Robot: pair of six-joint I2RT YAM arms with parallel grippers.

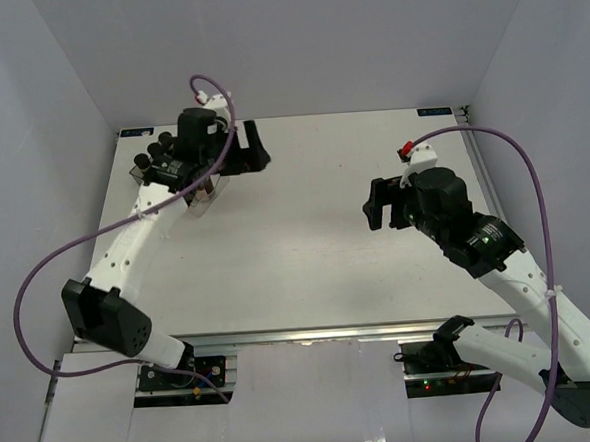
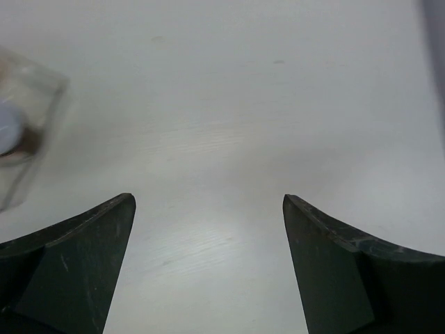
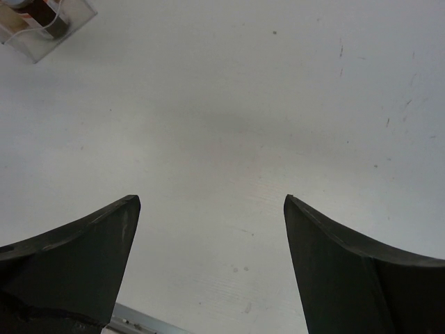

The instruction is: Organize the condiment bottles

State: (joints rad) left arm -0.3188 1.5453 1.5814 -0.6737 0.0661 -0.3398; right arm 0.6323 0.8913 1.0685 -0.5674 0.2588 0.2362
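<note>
Your left end effector (image 2: 207, 200) is hanging with its fingers spread wide, gripping nothing, above the white bench (image 1: 307, 250). It is sitting just right of the clear plastic bin (image 2: 24, 125) at the bench's far left corner. The black-capped spice jars (image 1: 161, 154) are sitting clustered at that bin. Your right end effector (image 3: 208, 202) is likewise gaping and empty, hovering over the bench's right side, well apart from the bin.

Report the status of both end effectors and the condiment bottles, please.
Left end effector open, empty. Right end effector open, empty. Small black-capped condiment bottles at clear plastic bin, far left corner. No obstacle seen.
</note>
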